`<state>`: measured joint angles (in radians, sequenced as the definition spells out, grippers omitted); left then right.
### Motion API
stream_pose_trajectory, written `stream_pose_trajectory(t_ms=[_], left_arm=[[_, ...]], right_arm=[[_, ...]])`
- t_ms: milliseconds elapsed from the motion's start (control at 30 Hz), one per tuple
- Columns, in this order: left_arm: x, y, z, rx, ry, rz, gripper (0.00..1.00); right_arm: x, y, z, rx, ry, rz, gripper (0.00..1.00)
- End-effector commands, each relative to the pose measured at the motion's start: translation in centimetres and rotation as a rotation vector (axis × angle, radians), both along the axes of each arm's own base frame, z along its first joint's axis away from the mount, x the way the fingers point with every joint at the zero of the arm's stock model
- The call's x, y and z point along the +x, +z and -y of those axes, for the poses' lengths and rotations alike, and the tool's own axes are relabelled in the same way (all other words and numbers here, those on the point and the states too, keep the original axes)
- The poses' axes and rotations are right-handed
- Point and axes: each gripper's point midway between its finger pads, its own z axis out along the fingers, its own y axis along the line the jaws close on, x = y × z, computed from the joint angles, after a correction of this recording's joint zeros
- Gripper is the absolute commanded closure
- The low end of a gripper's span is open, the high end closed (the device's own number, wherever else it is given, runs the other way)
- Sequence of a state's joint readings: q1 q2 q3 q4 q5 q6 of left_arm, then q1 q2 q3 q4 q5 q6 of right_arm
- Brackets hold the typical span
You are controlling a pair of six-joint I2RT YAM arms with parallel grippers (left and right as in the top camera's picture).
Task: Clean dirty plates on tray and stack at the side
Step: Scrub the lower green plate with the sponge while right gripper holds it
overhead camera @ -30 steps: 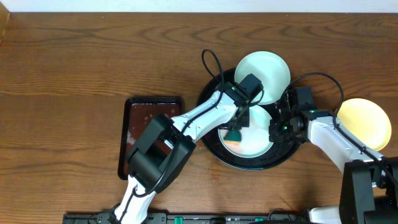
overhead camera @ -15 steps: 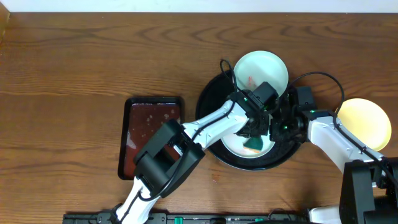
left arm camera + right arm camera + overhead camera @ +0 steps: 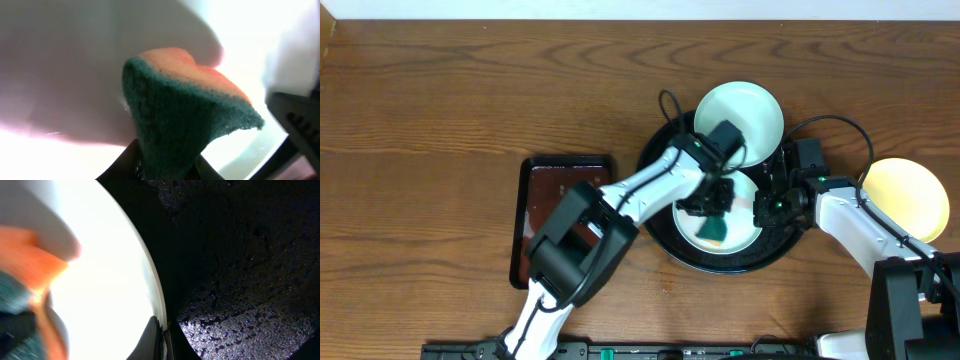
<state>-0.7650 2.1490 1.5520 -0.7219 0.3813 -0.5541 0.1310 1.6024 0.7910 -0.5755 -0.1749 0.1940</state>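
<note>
- Left hand (image 3: 709, 208): clenched on the green-and-orange sponge (image 3: 185, 110), which is pressed against the front plate (image 3: 741, 228).
- Right hand (image 3: 161, 339): clamped on the front plate's right rim.
- The front plate lies inside the black tray (image 3: 720, 267), right of centre on the worktop (image 3: 440, 120).
- Yellow plate (image 3: 905, 198): on bare worktop at the right edge.

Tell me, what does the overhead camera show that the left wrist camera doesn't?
Only overhead: the black tray, a rear mint plate at its far rim, the yellow plate out on the tabletop, and a small brown tray. Only the left wrist: the sponge up close, with a coarse green face and orange foam. Both: that sponge on the front mint plate.
</note>
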Motion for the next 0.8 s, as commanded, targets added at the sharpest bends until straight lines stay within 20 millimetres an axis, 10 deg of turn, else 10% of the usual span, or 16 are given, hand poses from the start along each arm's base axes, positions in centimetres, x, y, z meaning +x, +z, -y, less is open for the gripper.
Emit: stream_pose_trajectory(t_ms=[0,767], left_arm=[[1.5,-1.4,-2.6,0.063,0.003,0.005,0.74],[2.2,2.7,-3.8,0.096,-0.036,0.113,0.58]], right_arm=[[-1.3,-1.2,1.2,-0.075,0.008,-0.048,0.99],[-1.3,-1.2,1.2,-0.075,0.008,-0.047,0.99]])
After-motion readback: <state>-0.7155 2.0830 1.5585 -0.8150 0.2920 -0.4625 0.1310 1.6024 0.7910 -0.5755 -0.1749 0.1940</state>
